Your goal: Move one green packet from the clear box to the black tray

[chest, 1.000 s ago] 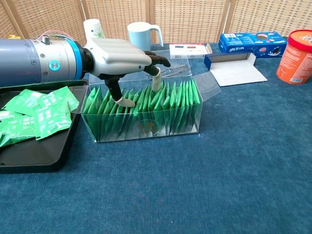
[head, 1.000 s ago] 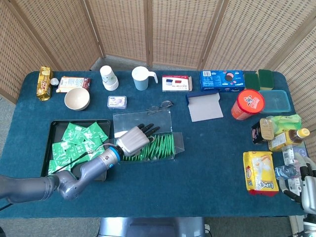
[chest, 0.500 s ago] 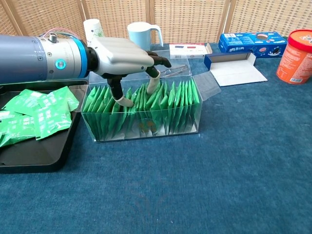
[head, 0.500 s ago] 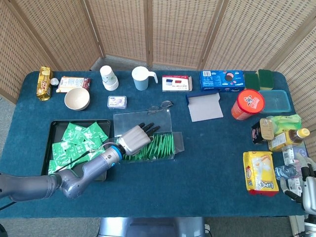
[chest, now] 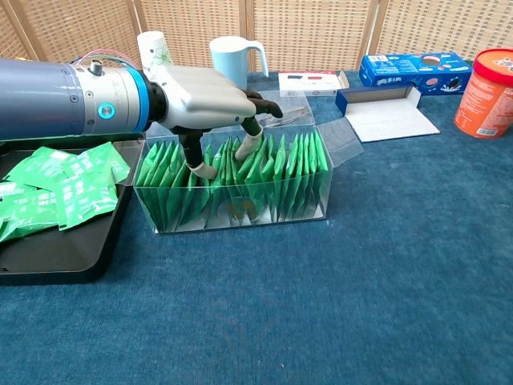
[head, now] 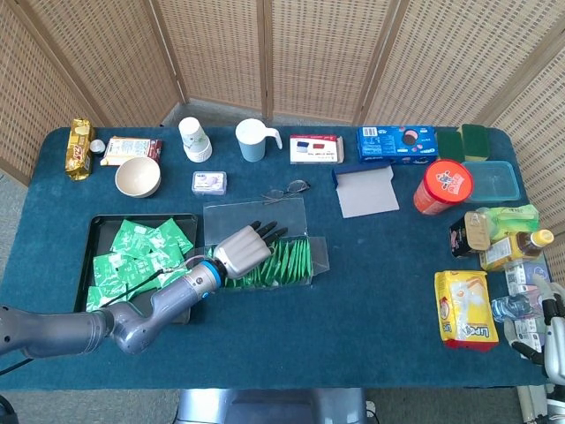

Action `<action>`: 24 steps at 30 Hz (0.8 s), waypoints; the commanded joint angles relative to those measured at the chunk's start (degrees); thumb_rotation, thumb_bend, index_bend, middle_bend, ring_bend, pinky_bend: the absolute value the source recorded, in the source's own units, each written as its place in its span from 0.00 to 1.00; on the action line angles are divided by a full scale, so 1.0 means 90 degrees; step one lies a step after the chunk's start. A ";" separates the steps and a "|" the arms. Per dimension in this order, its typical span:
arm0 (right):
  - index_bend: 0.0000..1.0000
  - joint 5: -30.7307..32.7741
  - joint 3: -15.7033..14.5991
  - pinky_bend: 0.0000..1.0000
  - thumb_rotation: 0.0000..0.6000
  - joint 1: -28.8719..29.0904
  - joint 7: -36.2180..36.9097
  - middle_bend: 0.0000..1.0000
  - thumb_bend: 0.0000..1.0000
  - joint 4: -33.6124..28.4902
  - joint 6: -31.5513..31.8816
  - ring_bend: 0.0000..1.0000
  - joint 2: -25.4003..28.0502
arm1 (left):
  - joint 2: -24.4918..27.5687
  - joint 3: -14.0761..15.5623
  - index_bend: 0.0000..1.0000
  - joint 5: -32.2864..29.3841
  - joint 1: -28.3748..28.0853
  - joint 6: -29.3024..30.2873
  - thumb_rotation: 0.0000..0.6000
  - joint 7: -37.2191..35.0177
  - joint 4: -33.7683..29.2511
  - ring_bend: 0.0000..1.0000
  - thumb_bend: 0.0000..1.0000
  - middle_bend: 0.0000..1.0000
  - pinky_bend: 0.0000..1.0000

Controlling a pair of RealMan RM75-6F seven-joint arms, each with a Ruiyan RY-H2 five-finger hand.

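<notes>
The clear box (head: 305, 215) (chest: 240, 215) stands mid-table, filled with a row of upright green packets (head: 290, 261) (chest: 295, 170). My left hand (head: 242, 248) (chest: 202, 98) hovers over the box's left half, its thumb and one finger dipped among the packets with a few bunched between them. Whether they grip one is unclear. To the left of the box lies the black tray (head: 91, 231) (chest: 56, 258), with several green packets in it. My right hand (head: 554, 337) shows only partly at the bottom right edge of the head view, away from the box.
A cup, mug (chest: 235, 58), bowl (head: 138, 177) and snack boxes line the far side. Glasses (head: 287, 190) lie just behind the clear box. An open blue box (chest: 385, 112), a red tub (head: 443, 187) and several packets and bottles crowd the right side.
The left hand has shifted slightly right and sunk a little among the packets. Its thumb and finger have drawn somewhat closer. The right hand has barely moved.
</notes>
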 commanded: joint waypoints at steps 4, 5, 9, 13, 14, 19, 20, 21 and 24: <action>0.10 0.0003 0.0002 0.19 0.85 -0.0007 0.0021 0.20 0.39 -0.0005 -0.0002 0.12 0.0011 | -0.0019 0.0003 0.46 -0.0125 -0.0079 -0.0025 1.00 0.0079 -0.0017 0.00 0.32 0.01 0.19; 0.10 0.0004 0.0003 0.20 0.85 -0.0010 0.0023 0.20 0.39 -0.0005 0.0001 0.12 0.0013 | -0.0024 -0.0004 0.48 -0.0138 -0.0085 -0.0013 1.00 0.0079 -0.0017 0.00 0.33 0.01 0.19; 0.11 0.0001 0.0003 0.20 0.85 -0.0022 0.0040 0.21 0.39 -0.0010 0.0012 0.12 0.0027 | -0.0036 -0.0012 0.53 -0.0181 -0.0105 0.0020 1.00 0.0083 -0.0011 0.00 0.36 0.02 0.19; 0.13 0.0003 0.0019 0.20 0.85 -0.0035 0.0061 0.23 0.39 0.0000 0.0044 0.12 0.0023 | -0.0018 -0.0002 0.54 -0.0237 -0.0134 0.0025 1.00 0.0108 -0.0027 0.00 0.37 0.02 0.19; 0.13 0.0002 0.0019 0.20 0.85 -0.0036 0.0065 0.23 0.39 0.0002 0.0046 0.12 0.0021 | -0.0014 0.0005 0.54 -0.0244 -0.0140 0.0024 1.00 0.0114 -0.0032 0.00 0.37 0.02 0.19; 0.13 -0.0003 0.0024 0.20 0.85 -0.0045 0.0085 0.24 0.39 0.0017 0.0060 0.12 0.0013 | 0.0018 0.0009 0.54 -0.0284 -0.0139 0.0076 1.00 0.0086 -0.0081 0.00 0.37 0.03 0.19; 0.13 -0.0004 0.0025 0.20 0.85 -0.0045 0.0087 0.24 0.39 0.0019 0.0061 0.12 0.0012 | 0.0027 0.0002 0.54 -0.0281 -0.0136 0.0092 1.00 0.0075 -0.0092 0.00 0.37 0.03 0.19; 0.13 -0.0006 0.0027 0.20 0.85 -0.0046 0.0091 0.24 0.39 0.0021 0.0065 0.12 0.0010 | 0.0045 -0.0009 0.54 -0.0271 -0.0128 0.0121 1.00 0.0056 -0.0115 0.00 0.37 0.03 0.19; 0.13 -0.0022 0.0035 0.20 0.85 -0.0049 0.0114 0.24 0.39 0.0034 0.0085 0.12 0.0001 | 0.0155 -0.0051 0.54 -0.0177 -0.0066 0.0264 1.00 -0.0048 -0.0253 0.00 0.37 0.04 0.19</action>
